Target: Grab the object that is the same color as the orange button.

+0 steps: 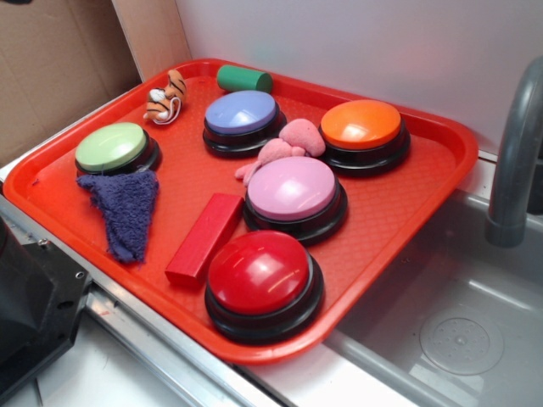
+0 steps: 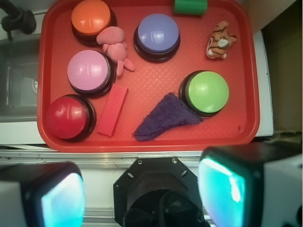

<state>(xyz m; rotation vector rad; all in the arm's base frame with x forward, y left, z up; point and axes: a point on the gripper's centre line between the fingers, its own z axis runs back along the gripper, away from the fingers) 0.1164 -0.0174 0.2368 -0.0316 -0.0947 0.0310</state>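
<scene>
From the wrist view, the claw [image 2: 142,189] hangs released and empty, its two pale pads spread wide at the bottom of the picture, well back from a red tray [image 2: 151,137]. The target, a small plush tiger toy [image 2: 220,41] in orange with dark stripes, lies far ahead and to the right of the claw, near the tray's far right corner, just beyond a green button [image 2: 207,91] and apart from it. The orange button [image 2: 91,17] sits far ahead to the left. The main risk is a mistaken pick: a pink plush lump [image 2: 116,45] touches the orange button and could draw the claw that way (it is soft like the tiger). The tiger is also small and low, so a shallow descent may close on nothing, and the tray's raised rim beside it could catch a pad. A purple cloth [image 2: 163,116] lies on the direct path. The tray rests on a pale desk [image 1: 102,373] beside a steel sink [image 1: 458,314] with a grey faucet [image 1: 515,153]; a plain white wall [image 1: 356,42] stands behind.
</scene>
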